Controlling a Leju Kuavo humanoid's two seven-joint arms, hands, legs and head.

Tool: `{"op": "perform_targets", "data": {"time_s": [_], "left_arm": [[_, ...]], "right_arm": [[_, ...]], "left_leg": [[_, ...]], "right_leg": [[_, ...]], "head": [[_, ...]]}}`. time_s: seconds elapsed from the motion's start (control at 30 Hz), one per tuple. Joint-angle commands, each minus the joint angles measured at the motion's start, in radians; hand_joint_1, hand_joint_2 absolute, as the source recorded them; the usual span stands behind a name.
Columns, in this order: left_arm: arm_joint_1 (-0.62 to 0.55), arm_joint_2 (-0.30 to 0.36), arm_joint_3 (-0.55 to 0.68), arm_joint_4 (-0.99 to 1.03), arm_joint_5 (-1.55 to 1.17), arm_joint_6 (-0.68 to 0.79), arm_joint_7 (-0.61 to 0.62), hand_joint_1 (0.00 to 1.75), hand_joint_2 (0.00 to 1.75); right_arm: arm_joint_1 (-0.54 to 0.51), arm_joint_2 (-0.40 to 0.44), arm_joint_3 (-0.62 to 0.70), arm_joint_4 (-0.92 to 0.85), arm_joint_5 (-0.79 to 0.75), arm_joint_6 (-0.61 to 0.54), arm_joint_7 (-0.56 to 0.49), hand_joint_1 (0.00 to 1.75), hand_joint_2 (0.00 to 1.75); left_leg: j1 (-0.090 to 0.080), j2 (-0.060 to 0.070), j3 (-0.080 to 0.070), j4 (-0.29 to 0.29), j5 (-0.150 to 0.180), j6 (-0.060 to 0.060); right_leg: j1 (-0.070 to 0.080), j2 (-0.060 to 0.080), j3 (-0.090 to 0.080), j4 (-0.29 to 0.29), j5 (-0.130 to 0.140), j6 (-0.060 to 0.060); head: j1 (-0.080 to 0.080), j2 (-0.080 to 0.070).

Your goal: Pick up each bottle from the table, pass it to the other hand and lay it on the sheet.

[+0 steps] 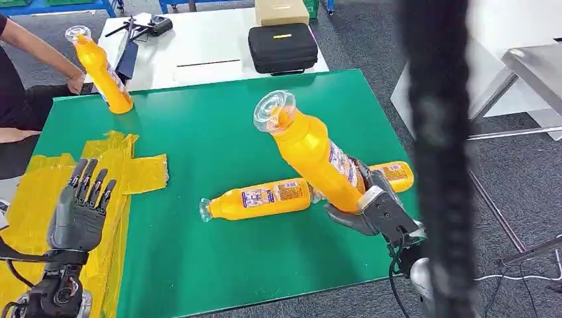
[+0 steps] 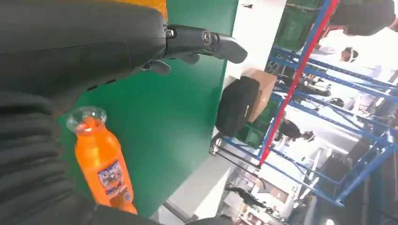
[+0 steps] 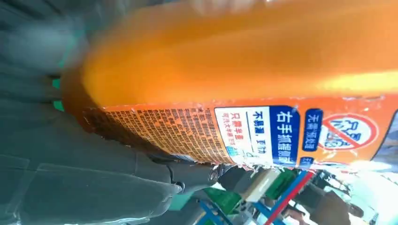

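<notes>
Now bottle (image 1: 311, 154) tilts cap up-left

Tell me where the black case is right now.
In the head view the black case sits on the white table beyond the green table's far edge, just before a tan box.

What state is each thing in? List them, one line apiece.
Right hand: grips the lifted bottle, tilted above the green table.
Left hand: holds nothing, fingers apart over the yellow sheet.
Middle bottle: lying on its side.
Far-right bottle: lying, partly hidden.
Back bottle: standing, leaning, a person's hand beside it.
Black case: closed.
</notes>
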Motion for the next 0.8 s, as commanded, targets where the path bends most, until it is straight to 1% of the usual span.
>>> {"op": "perform_targets", "data": {"time_s": [0.03, 0.07, 0.13, 0.17, 0.23, 0.27, 0.3, 0.33, 0.4, 0.43, 0.47, 0.53, 0.57, 0.63, 0.7, 0.8], "left_arm": [[-0.02, -0.046, -0.065, 0.006, 0.044, -0.003, 0.004, 0.0, 1.75], [-0.035, -0.054, -0.096, 0.008, 0.062, -0.012, 0.012, 0.0, 1.75], [-0.086, -0.064, -0.167, 0.026, 0.085, -0.019, 0.024, 0.0, 1.75], [-0.112, -0.069, -0.191, 0.035, 0.089, -0.011, 0.024, 0.0, 1.75], [-0.125, -0.07, -0.203, 0.038, 0.09, 0.003, 0.026, 0.0, 1.75], [-0.125, -0.07, -0.203, 0.038, 0.09, 0.003, 0.026, 0.0, 1.75], [-0.138, -0.066, -0.212, 0.041, 0.101, -0.004, 0.029, 0.0, 1.75], [-0.167, -0.072, -0.229, 0.05, 0.099, -0.001, 0.029, 0.0, 1.75], [-0.216, -0.082, -0.26, 0.066, 0.094, 0.015, 0.029, 0.0, 1.75], [-0.244, -0.086, -0.282, 0.071, 0.035, 0.059, 0.019, 0.0, 1.75], [-0.26, -0.092, -0.295, 0.07, 0.017, 0.076, 0.019, 0.0, 1.75], [-0.282, -0.099, -0.316, 0.063, -0.009, 0.108, 0.016, 0.0, 1.75], [-0.284, -0.101, -0.319, 0.059, -0.012, 0.112, 0.016, 0.0, 1.75], [-0.293, -0.111, -0.339, 0.049, -0.062, 0.153, 0.01, 0.0, 1.75], [-0.299, -0.115, -0.358, 0.042, -0.08, 0.181, 0.005, 0.0, 1.75], [-0.302, -0.119, -0.37, 0.037, -0.089, 0.192, 0.007, 0.0, 1.75]], "right_arm": [[-0.097, 0.053, -0.001, 0.068, 0.036, -0.014, 0.04, 1.75, 1.75], [-0.139, 0.063, 0.024, 0.113, 0.068, -0.006, 0.071, 1.75, 1.75], [-0.246, 0.118, 0.084, 0.215, 0.124, 0.009, 0.115, 1.75, 1.75], [-0.289, 0.14, 0.108, 0.254, 0.15, 0.017, 0.141, 1.75, 1.75], [-0.309, 0.153, 0.117, 0.271, 0.157, 0.013, 0.148, 1.75, 1.75], [-0.309, 0.153, 0.117, 0.271, 0.157, 0.013, 0.148, 1.75, 1.75], [-0.325, 0.159, 0.127, 0.282, 0.16, 0.023, 0.158, 1.75, 1.75], [-0.374, 0.176, 0.154, 0.326, 0.177, 0.048, 0.189, 1.75, 1.75], [-0.455, 0.209, 0.2, 0.411, 0.197, 0.063, 0.212, 1.75, 1.75], [-0.504, 0.232, 0.23, 0.463, 0.2, 0.072, 0.223, 1.75, 1.75], [-0.533, 0.246, 0.251, 0.496, 0.21, 0.071, 0.231, 1.75, 1.75], [-0.593, 0.281, 0.299, 0.573, 0.214, 0.08, 0.232, 1.75, 1.75], [-0.603, 0.29, 0.307, 0.588, 0.213, 0.08, 0.23, 1.75, 1.75], [-0.651, 0.318, 0.347, 0.646, 0.23, 0.078, 0.24, 1.75, 1.75], [-0.681, 0.343, 0.373, 0.691, 0.239, 0.073, 0.235, 1.75, 1.75], [-0.692, 0.354, 0.385, 0.703, 0.237, 0.073, 0.236, 1.75, 1.75]], "left_leg": [[0.0, 0.001, 0.004, 0.001, -0.002, -0.004], [0.001, 0.001, 0.003, 0.0, -0.001, -0.003], [0.001, 0.004, 0.006, 0.002, -0.003, -0.005], [0.001, 0.005, 0.004, 0.001, -0.002, -0.004], [0.001, 0.004, 0.001, 0.0, 0.0, -0.002], [0.001, 0.004, 0.003, 0.001, 0.0, -0.003], [0.001, 0.002, 0.002, 0.0, 0.001, -0.002], [0.001, 0.003, 0.004, 0.0, 0.001, -0.002], [0.001, 0.003, 0.002, 0.001, 0.001, -0.002], [0.001, 0.004, 0.002, 0.001, 0.001, -0.001], [0.001, 0.006, 0.003, 0.002, 0.0, -0.002], [0.001, 0.005, 0.002, 0.002, 0.001, -0.002], [0.001, 0.005, 0.001, 0.001, 0.002, -0.001], [0.001, 0.007, 0.003, 0.002, 0.001, -0.003], [0.001, 0.005, 0.002, 0.001, 0.002, -0.002], [0.001, 0.004, 0.003, 0.002, 0.001, -0.002]], "right_leg": [[0.0, -0.002, 0.004, 0.001, -0.002, 0.0], [0.001, -0.001, 0.003, 0.0, -0.001, 0.0], [0.001, 0.001, 0.006, 0.001, -0.002, 0.0], [0.001, 0.002, 0.004, 0.0, 0.0, 0.0], [0.001, 0.002, 0.001, 0.0, 0.001, 0.0], [0.001, 0.002, 0.003, 0.0, 0.001, 0.0], [0.001, 0.0, 0.002, 0.0, 0.001, 0.0], [0.001, 0.0, 0.004, 0.0, 0.001, 0.0], [0.001, 0.001, 0.002, 0.001, 0.001, 0.0], [0.001, 0.002, 0.001, 0.001, 0.001, 0.001], [0.002, 0.003, 0.002, 0.002, 0.001, 0.001], [0.001, 0.003, 0.002, 0.002, 0.002, 0.001], [0.001, 0.003, 0.001, 0.002, 0.002, 0.001], [0.001, 0.004, 0.002, 0.003, 0.001, 0.001], [0.001, 0.002, 0.001, 0.002, 0.002, 0.001], [0.001, 0.002, 0.002, 0.004, 0.0, 0.001]], "head": [[0.0, 0.0], [0.0, 0.0], [0.0, 0.0], [0.0, 0.0], [0.0, 0.0], [0.0, 0.0], [0.0, 0.0], [0.001, 0.0], [0.0, 0.0], [0.0, 0.0], [0.0, 0.0], [0.0, 0.0], [0.0, 0.0], [0.0, 0.0], [0.0, 0.0], [0.0, 0.0]]}}
